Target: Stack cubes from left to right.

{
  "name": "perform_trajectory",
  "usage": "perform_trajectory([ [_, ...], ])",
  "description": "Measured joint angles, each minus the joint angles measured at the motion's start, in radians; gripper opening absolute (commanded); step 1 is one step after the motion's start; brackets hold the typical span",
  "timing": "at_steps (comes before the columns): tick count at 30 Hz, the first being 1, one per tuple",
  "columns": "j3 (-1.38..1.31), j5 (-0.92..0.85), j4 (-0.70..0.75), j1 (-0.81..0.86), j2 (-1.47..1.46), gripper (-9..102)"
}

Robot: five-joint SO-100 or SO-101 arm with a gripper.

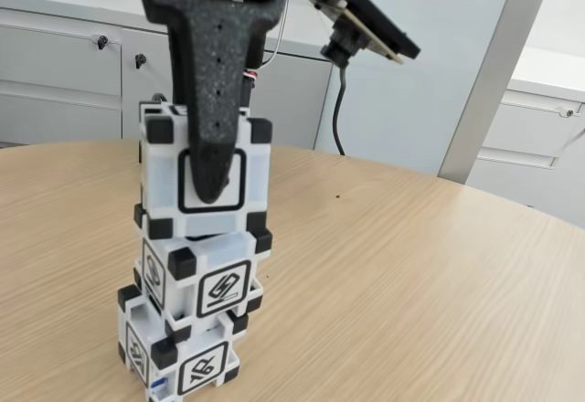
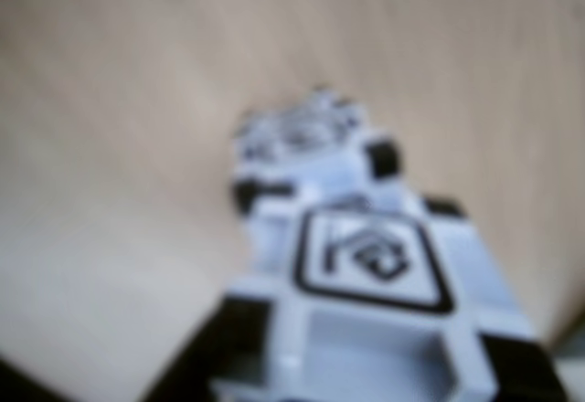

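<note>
Three white cubes with black corners form a tower at the left of the wooden table [image 1: 411, 265] in the fixed view. The bottom cube [image 1: 196, 365] and the middle cube [image 1: 219, 283] sit slightly turned to each other. The top cube [image 1: 259, 183] rests on the middle one. My gripper [image 1: 208, 187] comes down from above, one black finger [image 1: 215, 100] flat against the top cube's front face and the other hidden behind it. In the blurred wrist view the top cube [image 2: 366, 320] is close below, with a lower cube [image 2: 306, 137] past it.
The wrist camera [image 1: 366, 27] and its cable [image 1: 340, 110] hang to the right of the gripper. Grey cabinets [image 1: 64, 82] and a white panel [image 1: 430, 64] stand behind the round table's far edge. Bare wood lies to the right of the tower.
</note>
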Motion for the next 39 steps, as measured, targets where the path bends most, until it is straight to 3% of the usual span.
perform_trajectory([
  [17, 0.002, -0.002, 0.0, -0.009, 0.002, 36],
  [26, 0.002, 0.021, 0.011, -0.009, 0.242, 35],
  [33, 0.002, 0.035, 0.012, -0.009, 0.36, 11],
  [39, 0.002, 0.207, 0.005, -0.066, 0.402, 0],
])
